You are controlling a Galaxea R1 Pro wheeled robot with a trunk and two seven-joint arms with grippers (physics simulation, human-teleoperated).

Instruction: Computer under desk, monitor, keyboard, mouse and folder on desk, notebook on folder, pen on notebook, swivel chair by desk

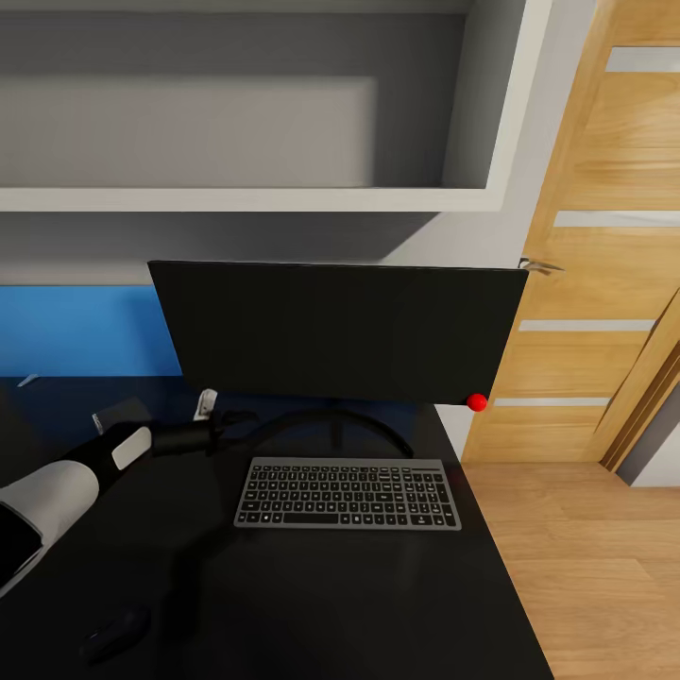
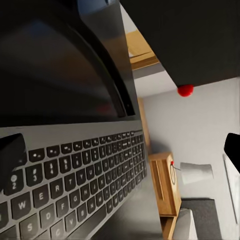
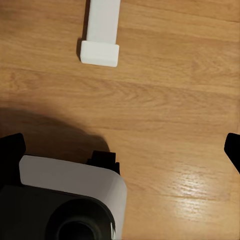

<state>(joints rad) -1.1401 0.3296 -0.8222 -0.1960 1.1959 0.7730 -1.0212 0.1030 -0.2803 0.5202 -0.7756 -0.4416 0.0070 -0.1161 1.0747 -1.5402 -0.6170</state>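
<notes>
Left tool (image 1: 210, 408), jaw state unclear, hovers just left of the keyboard (image 1: 348, 493) beneath the monitor (image 1: 335, 331). Right tool (image 3: 122, 150), fingertips spread apart, faces wood floor (image 3: 165, 100).

Desk (image 1: 312, 604) top: bare black stretch near keyboard (image 1: 348, 493), open to right edge; mouse (image 1: 115, 633) sits at near left. Far side blocked by monitor (image 1: 340, 331), its arc stand (image 1: 331, 425) just beyond keyboard. Left arm's gripper (image 1: 210, 408) occupies gap left of stand. White shelf (image 1: 255, 198) overhangs monitor. Right of desk: open wood floor (image 1: 586, 548), door (image 1: 604, 236) beyond
</notes>
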